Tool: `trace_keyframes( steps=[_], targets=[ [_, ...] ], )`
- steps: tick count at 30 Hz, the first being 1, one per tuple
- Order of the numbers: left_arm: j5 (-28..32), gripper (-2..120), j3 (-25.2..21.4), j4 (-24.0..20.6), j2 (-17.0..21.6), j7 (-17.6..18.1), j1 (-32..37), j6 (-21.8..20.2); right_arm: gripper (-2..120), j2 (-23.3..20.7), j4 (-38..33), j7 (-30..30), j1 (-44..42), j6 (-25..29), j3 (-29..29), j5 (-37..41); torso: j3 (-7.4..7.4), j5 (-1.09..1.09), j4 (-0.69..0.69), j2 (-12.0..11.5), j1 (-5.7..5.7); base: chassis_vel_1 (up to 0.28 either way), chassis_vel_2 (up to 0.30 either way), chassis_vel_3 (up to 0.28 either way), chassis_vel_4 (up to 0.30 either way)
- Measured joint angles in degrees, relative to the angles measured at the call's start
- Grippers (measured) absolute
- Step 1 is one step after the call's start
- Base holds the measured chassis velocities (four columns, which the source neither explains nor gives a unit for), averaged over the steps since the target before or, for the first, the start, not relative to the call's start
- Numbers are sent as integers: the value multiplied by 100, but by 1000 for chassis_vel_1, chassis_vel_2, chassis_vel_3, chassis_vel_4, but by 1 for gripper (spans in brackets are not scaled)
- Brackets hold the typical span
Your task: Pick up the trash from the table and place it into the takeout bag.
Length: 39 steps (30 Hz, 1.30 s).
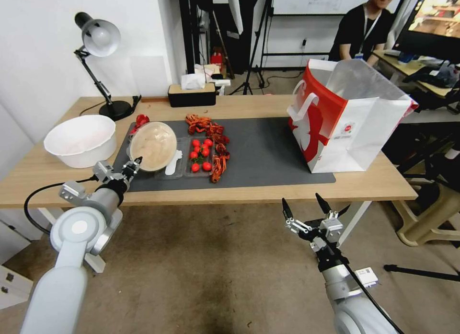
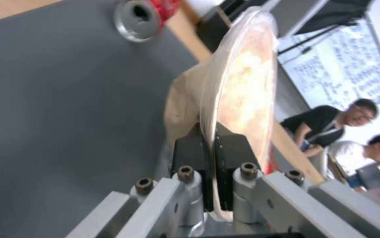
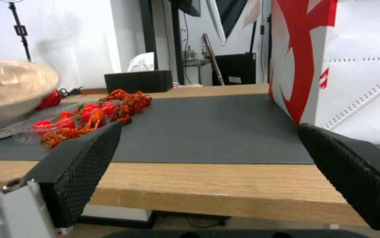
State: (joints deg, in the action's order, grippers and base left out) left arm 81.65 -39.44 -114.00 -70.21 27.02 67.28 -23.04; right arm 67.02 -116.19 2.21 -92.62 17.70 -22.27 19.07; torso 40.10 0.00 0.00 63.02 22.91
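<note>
Beige paper bowl (image 1: 153,145) tipped up over the dark mat's (image 1: 268,152) left end, rim pinched by left claw (image 1: 135,163), red-white takeout bag (image 1: 346,119) upright at counter's (image 1: 249,106) right, right claw (image 1: 306,207) spread, near counter edge.

Two bowls (image 1: 152,145), one can (image 2: 142,15), one bag (image 1: 347,118)

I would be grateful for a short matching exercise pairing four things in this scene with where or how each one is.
Things:
1. beige paper bowl
2. takeout bag
3. right pincer
4. crushed red can

States:
A. open, in front of the table edge
B. clamped at its rim by the left pincer
C. standing upright at the mat's right end
D. lying at the mat's far left corner

Pairs: 1-B, 2-C, 3-A, 4-D
</note>
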Motion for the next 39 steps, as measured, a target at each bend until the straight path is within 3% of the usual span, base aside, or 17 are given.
trace_keyframes(
  steps=[4, 6, 7, 9, 10, 12, 18, 25, 26, 29, 32, 39],
  targets=[
    [-146, 0, 4, -200, 56, -280, 118, 11, 100, 42, -20, 0, -29, -1, 15, -27, 0, 1, 0, 0, 0, 0, 0, 0, 0],
    [-646, 0, 51, -386, 291, -972, 135, 143, 100, 52, -72, -2, -43, -8, 31, -71, 0, 1, 0, 0, 0, 0, 0, 0, 0],
    [-646, 0, 51, -386, 291, -972, 135, 143, 100, 52, -72, -2, -43, -8, 31, -71, 0, 1, 0, 0, 0, 0, 0, 0, 0],
    [-1171, 0, 142, -418, 581, -1709, 29, 313, 100, 49, -112, 0, -9, -40, 44, -134, 0, 0, 1, 0, 0, 0, 0, 0, 0],
    [-1171, 0, 142, -418, 581, -1709, 29, 313, 100, 49, -112, 0, -9, -40, 44, -134, 0, 0, 1, 0, 0, 0, 0, 0, 0],
    [-1253, 0, 247, -474, 758, -2097, -60, 345, 100, 61, -169, 6, -18, -69, 73, -206, 0, 0, 1, 0, 0, 0, 0, 0, 0],
    [-1121, 0, 677, -689, 927, -2261, -404, 252, 100, 128, -228, 8, -86, -85, 82, -314, 0, 0, 0, 0, 0, 0, 0, 0, 0],
    [-1121, 0, 1286, -583, 983, -2426, -956, 220, 100, 194, -287, 10, -199, -86, 14, -391, 0, 1, 0, 0, 0, 0, 0, 0, 0],
    [-1208, 0, 1639, -382, 998, -2678, -1340, 291, 100, 244, -346, 7, -311, -78, -62, -434, 1, 0, 0, 0, 1, 0, 0, 0, 0],
    [-1659, 0, 2114, -81, 1014, -3206, -1871, 394, 100, 314, -401, 0, -488, -6, -161, -517, 0, 1, 0, 0, 0, 0, 0, 0, 0],
    [-1921, 0, 2426, 103, 1003, -3426, -2207, 448, 100, 360, -423, -3, -579, 39, -213, -566, 1, 0, 0, 0, 1, 0, 0, 0, 0],
    [-2094, 0, 2890, 441, 871, -3514, -2761, 517, 100, 452, -446, -6, -676, 91, -302, -620, 1, 1, 0, 0, 0, 0, 0, 0, 0]
  ],
)
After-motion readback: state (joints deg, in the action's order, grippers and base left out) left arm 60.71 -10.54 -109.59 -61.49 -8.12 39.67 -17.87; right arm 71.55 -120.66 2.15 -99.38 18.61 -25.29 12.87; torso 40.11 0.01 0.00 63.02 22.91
